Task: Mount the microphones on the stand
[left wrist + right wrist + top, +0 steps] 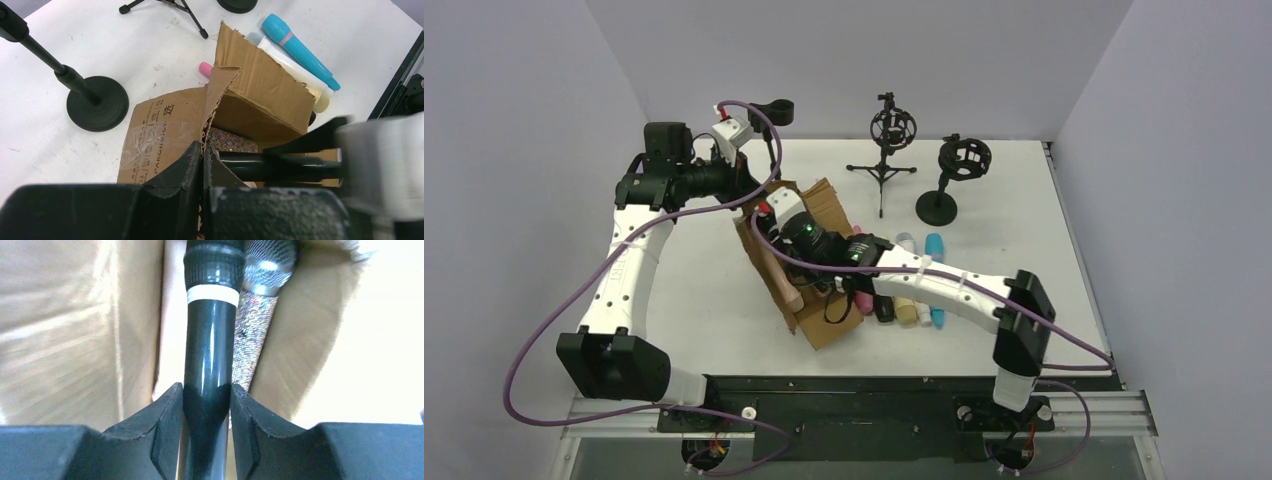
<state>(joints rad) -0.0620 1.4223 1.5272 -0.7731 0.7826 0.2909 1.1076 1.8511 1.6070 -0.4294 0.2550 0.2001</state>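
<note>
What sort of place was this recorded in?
Probably a robot-lab test cell: a white table boxed in by plain grey walls, two arms bolted to a rail, and staged props, microphone stands and a cardboard box.

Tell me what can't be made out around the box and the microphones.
Top view: box contents, hidden by the right arm over the cardboard box.
Left wrist view: pink microphone, mostly behind a box flap.
Right wrist view: black microphone, handle end cut off at the bottom edge; glittery microphone, partly behind it.

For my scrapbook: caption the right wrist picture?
Right gripper clamps a black microphone beside a glittery one in the cardboard box.
</note>
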